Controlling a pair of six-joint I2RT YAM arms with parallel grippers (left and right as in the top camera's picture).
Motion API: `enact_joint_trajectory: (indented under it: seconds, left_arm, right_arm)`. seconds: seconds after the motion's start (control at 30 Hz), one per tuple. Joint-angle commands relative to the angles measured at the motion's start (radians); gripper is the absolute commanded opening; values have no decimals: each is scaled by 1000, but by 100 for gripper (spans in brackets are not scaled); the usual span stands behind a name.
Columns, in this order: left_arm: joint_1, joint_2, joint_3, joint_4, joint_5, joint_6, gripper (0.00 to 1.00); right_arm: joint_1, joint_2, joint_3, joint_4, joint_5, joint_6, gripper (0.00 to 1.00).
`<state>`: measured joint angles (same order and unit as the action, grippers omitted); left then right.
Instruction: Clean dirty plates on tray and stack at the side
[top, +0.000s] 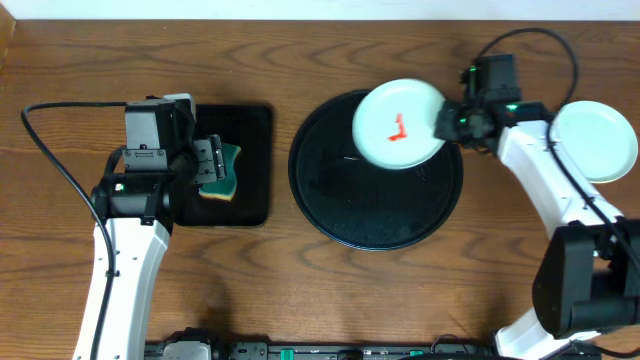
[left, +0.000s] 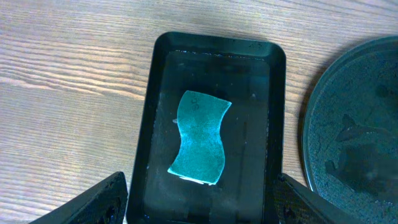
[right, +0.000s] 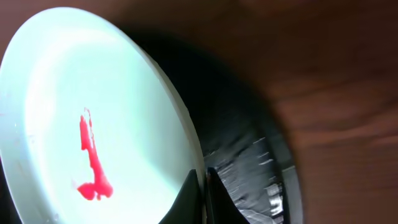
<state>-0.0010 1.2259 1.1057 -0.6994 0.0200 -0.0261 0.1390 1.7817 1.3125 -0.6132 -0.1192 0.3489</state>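
A mint-white plate (top: 398, 125) with a red sauce smear is held tilted above the far right part of the round black tray (top: 340, 205). My right gripper (top: 440, 122) is shut on its right rim; the wrist view shows the plate (right: 93, 118) pinched between the fingers (right: 204, 186) over the tray (right: 249, 174). A second mint-white plate (top: 592, 140) lies on the table at the far right. My left gripper (top: 208, 165) is open above a teal sponge (left: 200, 137) in the small rectangular black tray (left: 155, 124). The pale yellow plate is out of view.
The rectangular black tray (top: 250, 120) sits left of the round tray. The round tray's edge shows at the right of the left wrist view (left: 348, 124). Cables run along the left and far right of the wooden table (top: 300, 290).
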Motion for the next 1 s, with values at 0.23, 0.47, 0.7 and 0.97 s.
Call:
enact_joint_trajectory:
  seconds: [0.23, 0.47, 0.7, 0.97]
  left_arm:
    - [3, -5, -2, 0, -4, -17, 76]
    - [3, -5, -2, 1, -4, -17, 76]
    - [3, 20, -2, 9, -5, -17, 75]
    - [3, 183, -2, 35, -5, -16, 73]
  right_arm:
    - [103, 149, 5, -28, -51, 108, 1]
    - [117, 199, 5, -65, -101, 114, 26]
    - [115, 166, 9, -72, -95, 114, 40]
    - [96, 67, 9, -79, -63, 84, 46]
